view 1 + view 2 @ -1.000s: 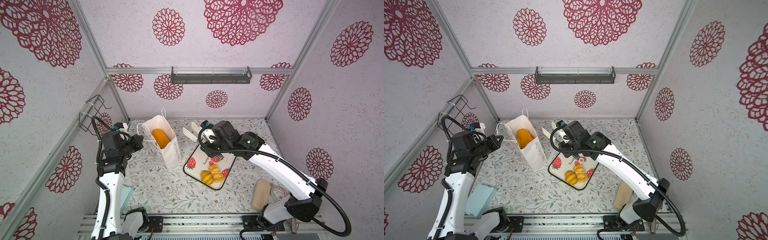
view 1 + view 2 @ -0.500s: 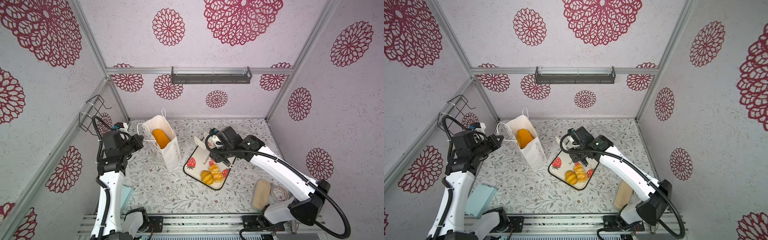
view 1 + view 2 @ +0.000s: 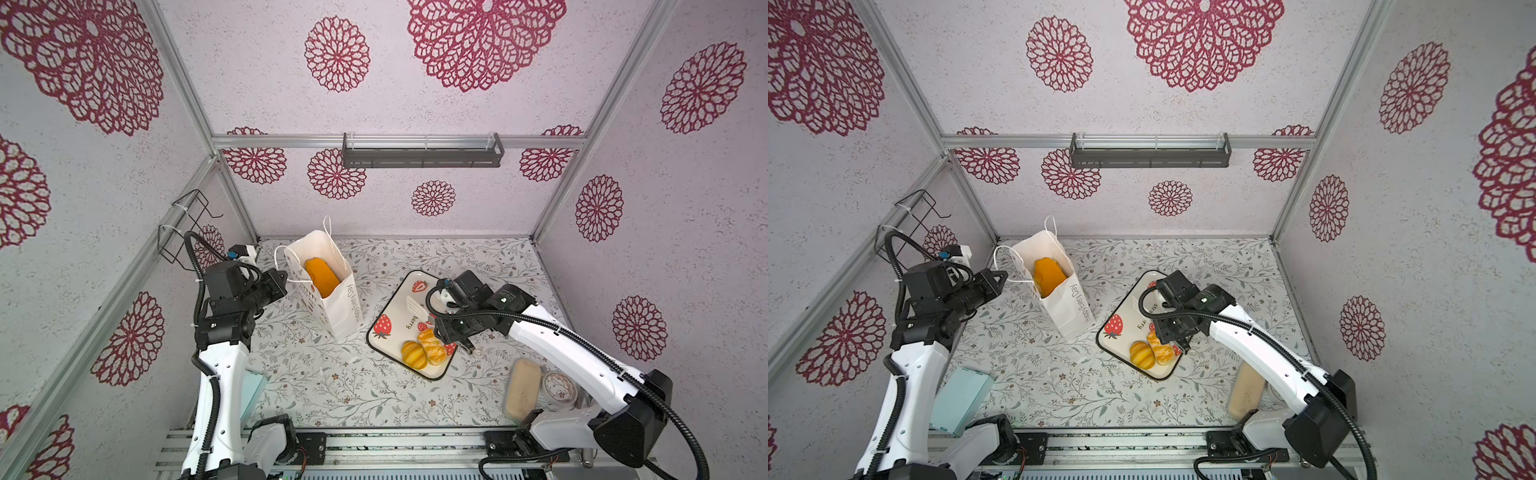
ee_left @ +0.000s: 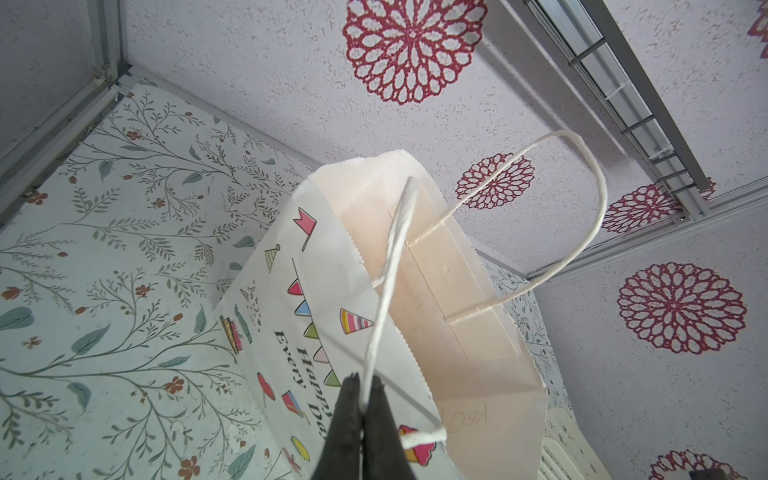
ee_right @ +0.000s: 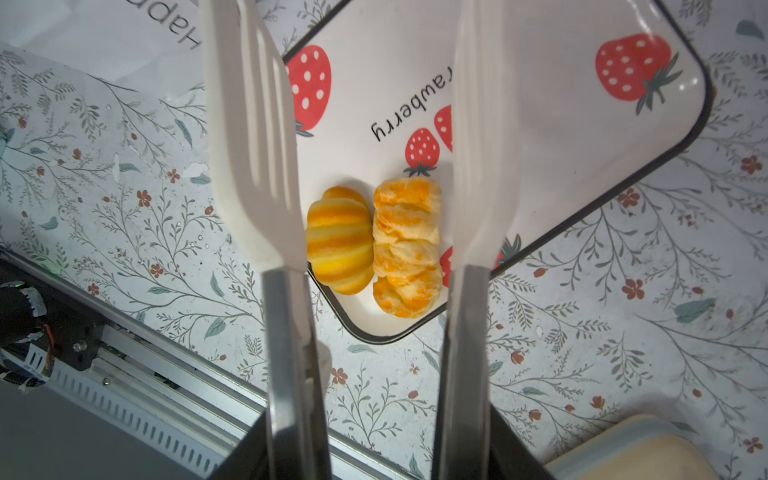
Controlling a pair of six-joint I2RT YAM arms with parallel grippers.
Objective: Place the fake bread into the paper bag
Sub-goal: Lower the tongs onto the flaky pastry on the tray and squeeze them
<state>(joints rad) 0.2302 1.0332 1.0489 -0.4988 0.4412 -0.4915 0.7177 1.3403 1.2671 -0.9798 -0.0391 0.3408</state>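
The white paper bag (image 3: 334, 301) (image 3: 1069, 309) (image 4: 316, 316) stands upright at the left, mouth open. My left gripper (image 3: 282, 279) (image 3: 1003, 276) (image 4: 365, 386) is shut on its near cord handle. One orange fake bread (image 3: 321, 276) (image 3: 1048, 274) lies inside the bag. A striped round roll (image 3: 413, 354) (image 3: 1141, 354) (image 5: 340, 241) and a braided piece (image 3: 433, 348) (image 3: 1162, 352) (image 5: 407, 245) lie on the strawberry tray (image 3: 399, 307) (image 5: 540, 83). My right gripper (image 3: 446, 322) (image 5: 380, 449) grips white tongs (image 3: 414, 305) (image 5: 253, 145), blades spread above the tray, nothing between them.
A pale beige block (image 3: 523, 388) (image 3: 1246, 395) and a round patterned container (image 3: 559, 388) sit at the front right by the right arm's base. A teal box (image 3: 961, 399) lies front left. A wire rack (image 3: 183, 224) hangs on the left wall, a dark shelf (image 3: 422, 153) on the back wall.
The right arm has swung away from beside the bag, rightward and nearer, over the tray, and the tongs' blades have spread wider. The left arm and bag have not moved.
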